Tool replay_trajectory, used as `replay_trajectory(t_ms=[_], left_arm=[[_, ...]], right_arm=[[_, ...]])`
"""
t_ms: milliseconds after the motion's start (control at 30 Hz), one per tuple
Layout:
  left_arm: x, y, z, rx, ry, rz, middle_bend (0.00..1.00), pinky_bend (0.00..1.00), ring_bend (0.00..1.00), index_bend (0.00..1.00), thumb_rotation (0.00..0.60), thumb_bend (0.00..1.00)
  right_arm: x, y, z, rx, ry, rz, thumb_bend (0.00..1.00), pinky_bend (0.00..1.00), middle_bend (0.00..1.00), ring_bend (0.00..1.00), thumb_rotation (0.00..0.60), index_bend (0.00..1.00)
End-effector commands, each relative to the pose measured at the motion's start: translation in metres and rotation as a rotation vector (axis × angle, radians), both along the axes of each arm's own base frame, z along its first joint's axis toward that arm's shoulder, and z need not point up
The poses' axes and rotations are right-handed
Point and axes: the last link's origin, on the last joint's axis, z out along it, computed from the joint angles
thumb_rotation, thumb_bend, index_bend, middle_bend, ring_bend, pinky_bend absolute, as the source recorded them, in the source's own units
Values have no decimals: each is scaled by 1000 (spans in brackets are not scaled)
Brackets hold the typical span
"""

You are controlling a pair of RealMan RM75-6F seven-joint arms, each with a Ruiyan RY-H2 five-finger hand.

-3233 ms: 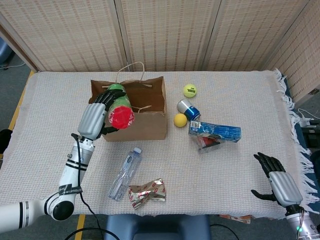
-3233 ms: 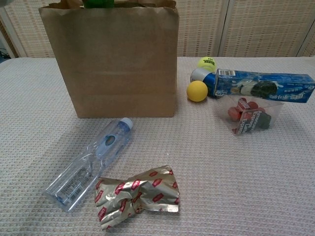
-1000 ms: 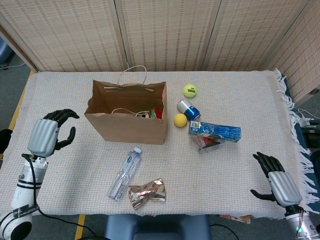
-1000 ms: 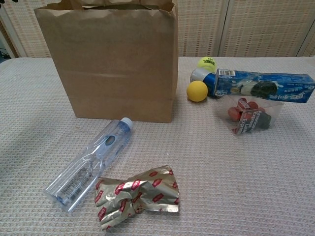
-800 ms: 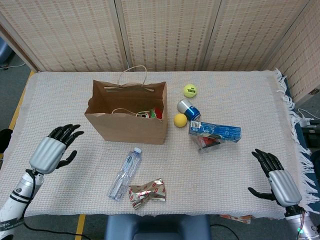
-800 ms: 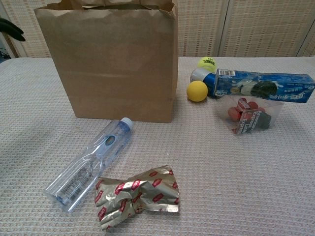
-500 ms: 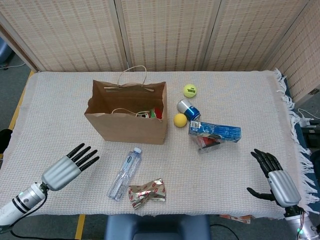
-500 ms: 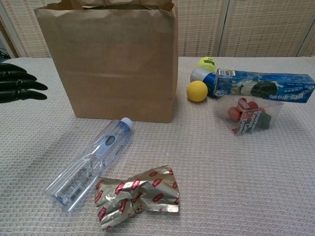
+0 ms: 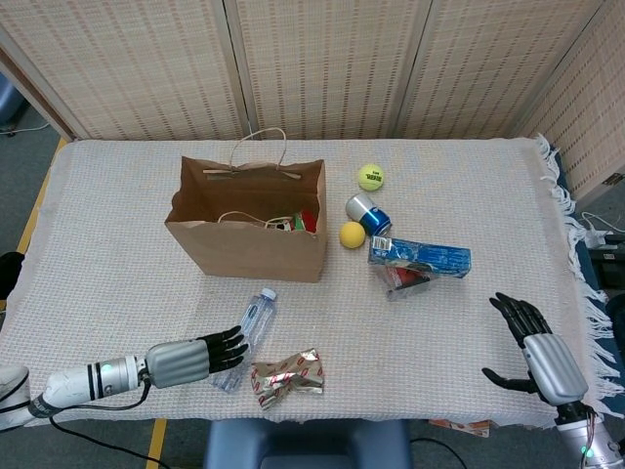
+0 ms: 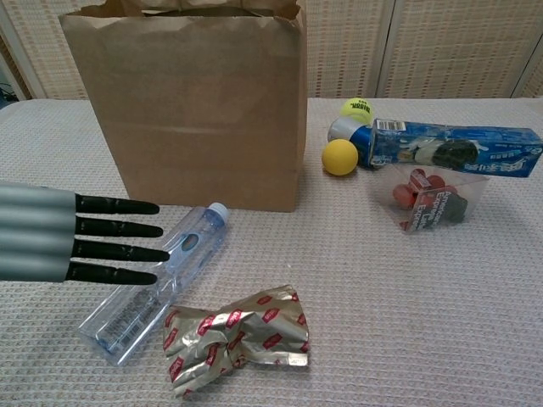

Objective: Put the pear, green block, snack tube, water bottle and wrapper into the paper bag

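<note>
Two of the five items wait outside the paper bag (image 9: 249, 230) as we look down from the head view — the water bottle (image 9: 244, 338) and the crumpled wrapper (image 9: 287, 376), both lying at the bag's 6 o'clock on the woven tablecloth (image 9: 469, 195). Our left hand (image 9: 193, 357) lies flat and low at the bottle's 8 o'clock, fingers straight and spread, holding nothing; its fingertips overlap the bottle's lower end, though we cannot tell if they touch. We judge it is lined up along the table to slide under or around the bottle, which lies on its side with the cap toward the bag. Something red and green shows inside the bag's open mouth; we cannot make out which items they are. Our right hand (image 9: 542, 354) idles at the table's 4 o'clock corner, fingers apart and empty, well apart from everything.

From the chest view, the left hand (image 10: 59, 233) enters at 9 o'clock, dark fingers (image 10: 114, 228) extended side by side over the bottle (image 10: 157, 280), nothing in its grasp. The wrapper (image 10: 237, 337) lies just beside the bottle at its 4 o'clock. The bag (image 10: 191, 110) stands upright behind them — open upward, ready for a drop from above.
</note>
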Motion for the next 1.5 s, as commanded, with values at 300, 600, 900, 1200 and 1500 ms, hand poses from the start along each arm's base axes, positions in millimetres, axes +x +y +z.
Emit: replay_trajectory(t_ms=[300, 600, 900, 1200, 1500], left_arm=[[20, -4, -23, -31, -39, -40, 0, 34, 0, 0, 600, 337], [20, 5, -41, -22, -17, -46, 0, 34, 0, 0, 600, 336], [9, 6, -61, -33, 58, -48, 0, 34, 0, 0, 600, 344], [4, 16, -63, -19, 72, -16, 132, 268, 127, 248, 600, 464], [-8, 14, -37, -37, 27, 19, 618, 653, 569, 627, 600, 598]], right_arm=[[0, 0, 1, 11, -2, -13, 62, 0, 0, 0, 600, 0], [1, -1, 1, 15, -9, -19, 62, 0, 0, 0, 600, 0], [1, -1, 1, 17, -12, -26, 62, 0, 0, 0, 600, 0], [1, -2, 1, 24, -18, -36, 62, 0, 0, 0, 600, 0], [1, -1, 1, 24, -18, -40, 62, 0, 0, 0, 600, 0]])
